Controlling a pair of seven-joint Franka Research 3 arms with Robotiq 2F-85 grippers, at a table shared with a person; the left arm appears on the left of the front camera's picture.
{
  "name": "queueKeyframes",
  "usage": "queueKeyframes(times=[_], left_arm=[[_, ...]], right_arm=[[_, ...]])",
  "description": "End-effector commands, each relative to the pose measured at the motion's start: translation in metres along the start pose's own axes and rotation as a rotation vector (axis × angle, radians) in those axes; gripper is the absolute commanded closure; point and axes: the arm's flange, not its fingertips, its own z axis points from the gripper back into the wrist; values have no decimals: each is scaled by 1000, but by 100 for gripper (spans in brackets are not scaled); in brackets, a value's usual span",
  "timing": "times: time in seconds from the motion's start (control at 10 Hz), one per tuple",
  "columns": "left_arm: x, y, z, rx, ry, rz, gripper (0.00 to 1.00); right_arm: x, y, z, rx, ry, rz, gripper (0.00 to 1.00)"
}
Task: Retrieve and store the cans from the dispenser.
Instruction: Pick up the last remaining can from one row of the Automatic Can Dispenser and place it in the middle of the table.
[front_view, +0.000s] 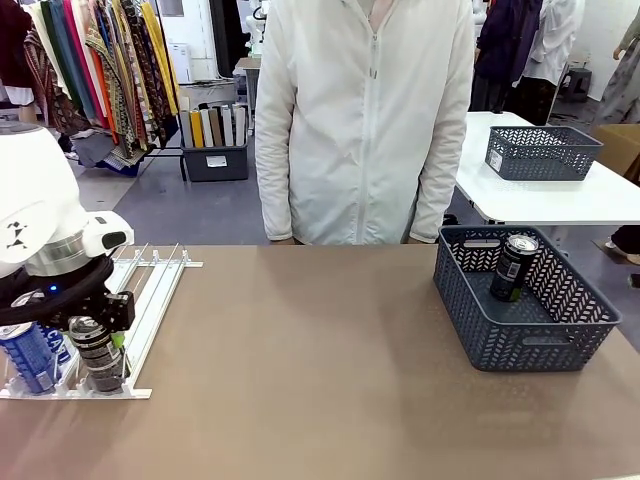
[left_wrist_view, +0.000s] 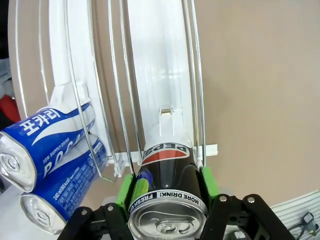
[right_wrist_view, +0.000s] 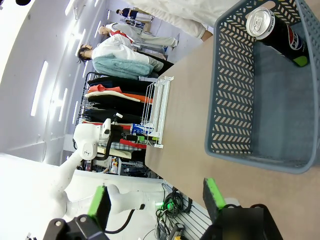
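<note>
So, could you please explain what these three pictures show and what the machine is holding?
Two white robot arms work at a brown table, with a person standing opposite. The wide picture comes from a fixed camera between the arms; the other two come from a camera on each wrist, looking along the fingers. On the table are a white wire dispenser holding blue cans and a grey basket with a black can inside. The left gripper has its green pads closed on a Pepsi can at the dispenser's near end. The right gripper is open and empty.
</note>
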Motion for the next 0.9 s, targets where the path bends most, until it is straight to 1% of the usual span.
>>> queueKeyframes(times=[0.0,0.3,0.4,0.5,0.6,0.7,0.8], left_arm=[[-8,2,-2,-43,11,6,100],[-9,1,1,-67,12,5,100],[-12,2,14,-66,-12,13,100],[-16,5,40,-93,-31,10,100],[-21,11,77,-99,-59,21,100],[-26,15,116,-98,-114,60,100],[-32,17,156,-113,-150,56,100]], right_arm=[[0,1,3,5,11,14,0],[0,1,3,5,11,14,0],[0,1,3,5,11,14,0],[0,1,3,5,11,14,0],[0,1,3,5,11,14,0],[0,1,3,5,11,14,0],[0,1,3,5,11,14,0]])
